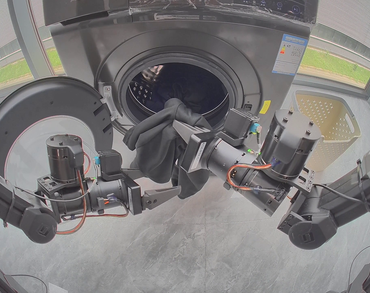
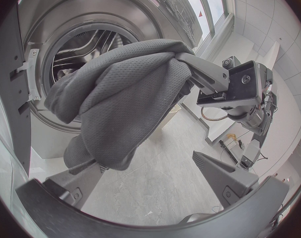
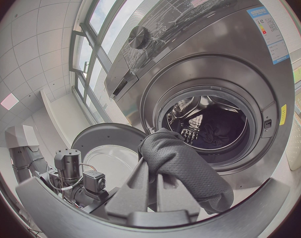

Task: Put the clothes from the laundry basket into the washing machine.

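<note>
A dark grey garment (image 1: pixel 160 147) hangs in front of the washing machine's round opening (image 1: pixel 132 72), just below its lip. My right gripper (image 1: pixel 177 123) is shut on the garment's top fold; the right wrist view shows the fingers (image 3: pixel 142 182) pinching the cloth (image 3: pixel 187 169). Below the hanging cloth (image 2: pixel 124 109) my left gripper (image 2: pixel 147 159) stands open, one finger touching the lower hem. Dark clothes (image 3: pixel 223 126) lie inside the drum. The beige laundry basket (image 1: pixel 327 123) stands on the floor to the right of the machine, with nothing showing inside it.
The machine's door (image 1: pixel 42 114) is swung wide open to the left, right behind my left arm. Grey tiled floor (image 1: pixel 201 241) spreads in front of the machine. Windows run behind and beside the machine.
</note>
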